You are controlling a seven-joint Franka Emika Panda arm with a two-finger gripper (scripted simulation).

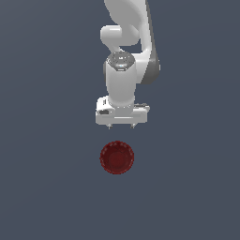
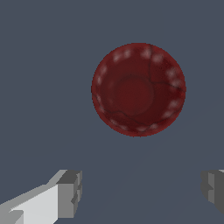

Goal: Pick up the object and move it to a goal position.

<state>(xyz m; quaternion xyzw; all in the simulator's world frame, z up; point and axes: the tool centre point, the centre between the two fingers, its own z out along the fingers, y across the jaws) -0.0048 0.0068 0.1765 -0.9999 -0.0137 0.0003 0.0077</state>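
Note:
The object is a small dark red round bowl (image 1: 116,157) with a scalloped rim, resting on the flat grey ground. In the wrist view the bowl (image 2: 138,89) shows its hollow inside from above. My white gripper (image 1: 121,125) hangs just beyond the bowl in the exterior view, apart from it. The gripper (image 2: 140,190) is open: its two grey fingertips (image 2: 71,193) stand wide apart with nothing between them, and the bowl lies just beyond the gap, in line with it.
Plain dark grey ground (image 1: 47,178) stretches all around the bowl. The white arm (image 1: 126,56) rises behind the gripper in the exterior view.

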